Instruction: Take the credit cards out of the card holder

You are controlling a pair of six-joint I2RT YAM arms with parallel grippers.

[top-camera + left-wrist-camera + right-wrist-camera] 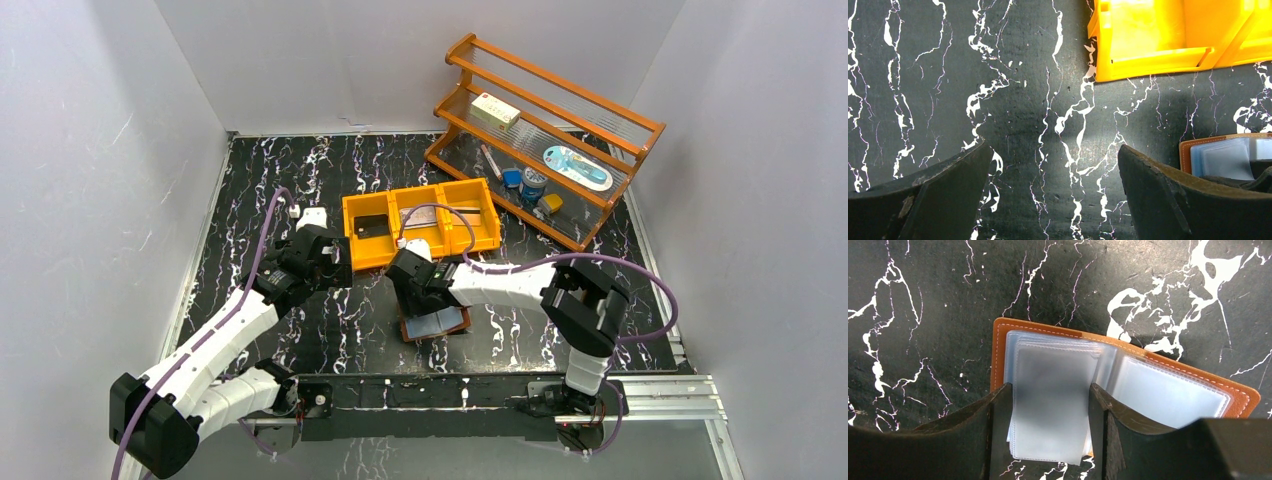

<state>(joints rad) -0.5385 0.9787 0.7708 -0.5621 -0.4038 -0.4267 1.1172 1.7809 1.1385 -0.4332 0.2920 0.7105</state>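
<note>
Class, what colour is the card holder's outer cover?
The card holder is orange-brown with pale stitching; the right wrist view shows it best.

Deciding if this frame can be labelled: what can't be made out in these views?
Right wrist: the sleeve between the fingers of the right gripper is blurred; whether anything is inside, or it is gripped yet, is unclear.
Top external: the right gripper covers most of the card holder.
Left wrist: the frame's right edge cuts off the card holder.

Between your right gripper (1050, 387) fingers: card holder (997, 355), tan leather, matt, pale stitching; sleeves (1173, 395), clear bluish plastic, faint sheen. Ahead of your left gripper (1052, 148): bin (1148, 35), glossy orange plastic. Under both: table (1018, 100), smooth black, white-veined marble look.
</note>
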